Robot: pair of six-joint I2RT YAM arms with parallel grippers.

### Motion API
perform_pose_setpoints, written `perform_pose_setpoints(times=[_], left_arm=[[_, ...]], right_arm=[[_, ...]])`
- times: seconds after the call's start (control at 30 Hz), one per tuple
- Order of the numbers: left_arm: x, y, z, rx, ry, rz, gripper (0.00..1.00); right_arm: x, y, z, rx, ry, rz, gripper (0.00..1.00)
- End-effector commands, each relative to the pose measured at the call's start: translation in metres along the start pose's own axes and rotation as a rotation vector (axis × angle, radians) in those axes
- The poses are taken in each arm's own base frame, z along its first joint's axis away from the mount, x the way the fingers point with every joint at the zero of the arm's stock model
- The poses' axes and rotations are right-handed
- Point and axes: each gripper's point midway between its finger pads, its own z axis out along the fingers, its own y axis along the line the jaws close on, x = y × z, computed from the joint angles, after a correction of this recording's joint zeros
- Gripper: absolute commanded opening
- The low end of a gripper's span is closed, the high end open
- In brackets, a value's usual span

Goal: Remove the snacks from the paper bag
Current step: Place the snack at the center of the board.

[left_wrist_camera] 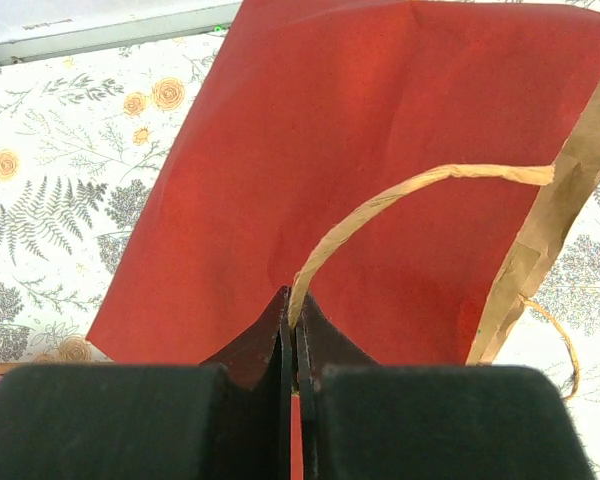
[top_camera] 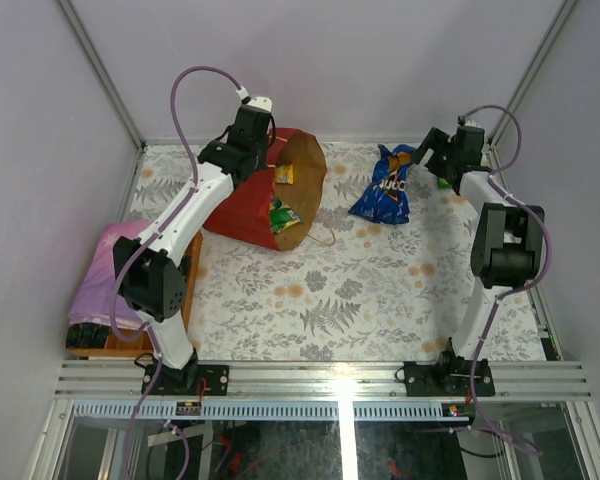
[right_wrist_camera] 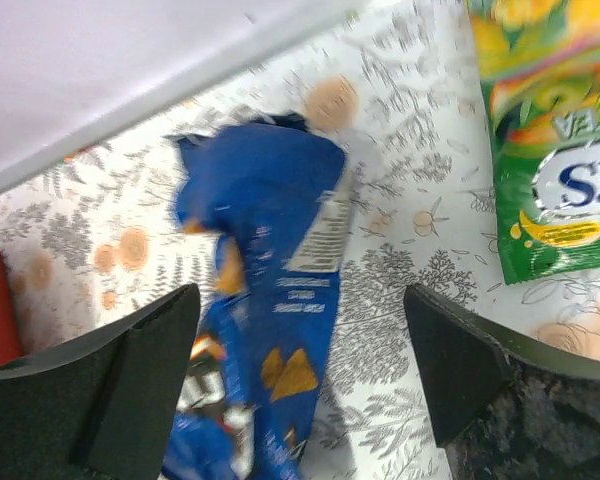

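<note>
The red paper bag (top_camera: pixel 255 205) lies on its side with its brown mouth facing right; a green-yellow packet (top_camera: pixel 283 215) and a yellow one (top_camera: pixel 283 175) show inside. My left gripper (top_camera: pixel 250 135) is above the bag's upper edge, shut on the bag's string handle (left_wrist_camera: pixel 400 195), with the red side (left_wrist_camera: pixel 310 170) beyond it. The blue chip bag (top_camera: pixel 387 185) lies on the table right of the paper bag. My right gripper (top_camera: pixel 435 150) is open and empty just right of it; the chip bag (right_wrist_camera: pixel 270 300) shows between the fingers, a green-yellow packet (right_wrist_camera: pixel 555 150) to the right.
A wooden tray (top_camera: pixel 130 335) with a folded purple cloth (top_camera: pixel 105 275) sits at the left table edge. The other string handle (top_camera: pixel 325 238) lies on the flowered tablecloth (top_camera: pixel 360 290). Pale walls and metal rails enclose the back and sides.
</note>
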Motion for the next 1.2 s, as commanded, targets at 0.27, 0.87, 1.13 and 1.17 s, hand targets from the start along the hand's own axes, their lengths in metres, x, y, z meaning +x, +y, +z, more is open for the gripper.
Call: perform_pose_setpoints(times=[0.27,0.87,1.13,1.17], left_arm=[[-0.006,-0.013,-0.004,0.018,-0.016,-0.002,0.0],[-0.016,-0.019,-0.022,0.048,-0.042,0.017,0.0],[-0.019,-0.022,-0.026,0.055,-0.045,0.012,0.0],[-0.018,-0.022,-0.025,0.055,-0.042,0.012,0.0]], right_arm=[[-0.014,0.138,-0.039,-0.363,-0.086,-0.172,0.37],[0.089,0.042,0.07,-0.34,0.27,0.237,0.38],[0.036,0.018,0.082,-0.359,0.279,0.105,0.52],[0.029,0.023,0.079,-0.374,0.282,0.077,0.56]])
